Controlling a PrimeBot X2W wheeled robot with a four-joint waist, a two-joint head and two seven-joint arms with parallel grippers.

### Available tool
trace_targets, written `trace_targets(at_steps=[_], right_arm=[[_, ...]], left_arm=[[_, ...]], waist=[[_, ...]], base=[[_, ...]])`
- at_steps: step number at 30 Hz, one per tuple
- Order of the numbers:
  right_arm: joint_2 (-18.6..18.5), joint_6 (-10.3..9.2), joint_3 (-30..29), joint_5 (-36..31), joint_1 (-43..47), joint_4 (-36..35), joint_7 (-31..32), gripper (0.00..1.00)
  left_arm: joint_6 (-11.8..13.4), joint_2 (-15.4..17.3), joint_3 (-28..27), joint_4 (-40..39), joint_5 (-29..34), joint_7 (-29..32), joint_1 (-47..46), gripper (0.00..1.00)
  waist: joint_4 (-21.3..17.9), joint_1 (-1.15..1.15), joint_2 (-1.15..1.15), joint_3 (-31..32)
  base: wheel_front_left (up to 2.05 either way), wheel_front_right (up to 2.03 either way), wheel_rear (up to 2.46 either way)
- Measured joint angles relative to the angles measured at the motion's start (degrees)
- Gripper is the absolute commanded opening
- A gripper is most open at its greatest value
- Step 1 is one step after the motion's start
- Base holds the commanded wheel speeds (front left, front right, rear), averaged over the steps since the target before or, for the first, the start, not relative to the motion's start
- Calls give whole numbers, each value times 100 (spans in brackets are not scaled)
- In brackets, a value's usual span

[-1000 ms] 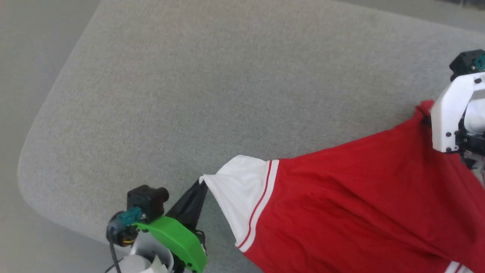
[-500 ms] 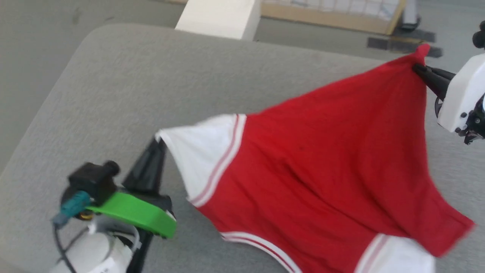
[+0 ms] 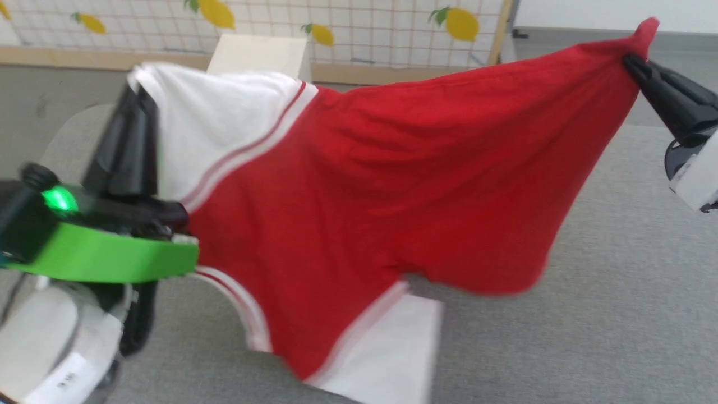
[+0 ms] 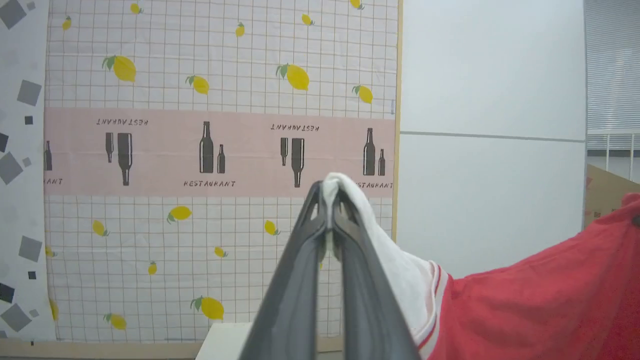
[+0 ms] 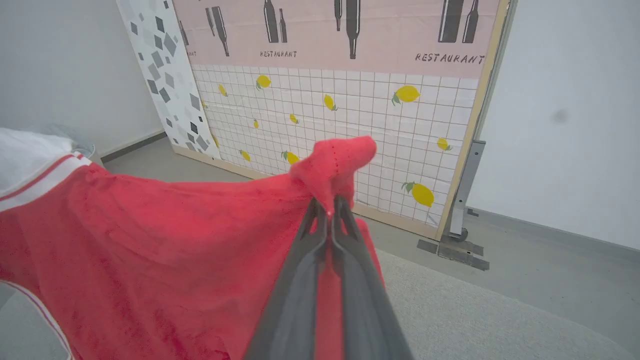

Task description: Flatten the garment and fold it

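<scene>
Head view: your left gripper is clamped on the white sleeve edge of the garment. Your right gripper pinches a red corner. The cloth hangs stretched between them over the grey surface.

Left wrist view: fingers closed on white sleeve fabric, with the lemon-print panel behind.

Right wrist view: fingers closed on bunched red fabric.

The left gripper has two long dark grey fingers tapering to narrow tips. Behind the fingers: a bright green curved band, a black block with a lit green lamp, a rounded white shell with a small label. The right gripper has matching fingers, white housing behind.
</scene>
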State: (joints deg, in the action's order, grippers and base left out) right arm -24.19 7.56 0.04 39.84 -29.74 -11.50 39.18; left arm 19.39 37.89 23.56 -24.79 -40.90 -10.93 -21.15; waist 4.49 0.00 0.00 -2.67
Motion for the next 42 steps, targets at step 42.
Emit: trace_targets(at_steps=[42], right_arm=[[500,0,1526,-1010,-5611,4332,-3509,0]], left_arm=[[-1795,-817,55,5281,626,-220,-7516,0]], waist=[[-724,1,0,-3092]], base=[[0,0,0]])
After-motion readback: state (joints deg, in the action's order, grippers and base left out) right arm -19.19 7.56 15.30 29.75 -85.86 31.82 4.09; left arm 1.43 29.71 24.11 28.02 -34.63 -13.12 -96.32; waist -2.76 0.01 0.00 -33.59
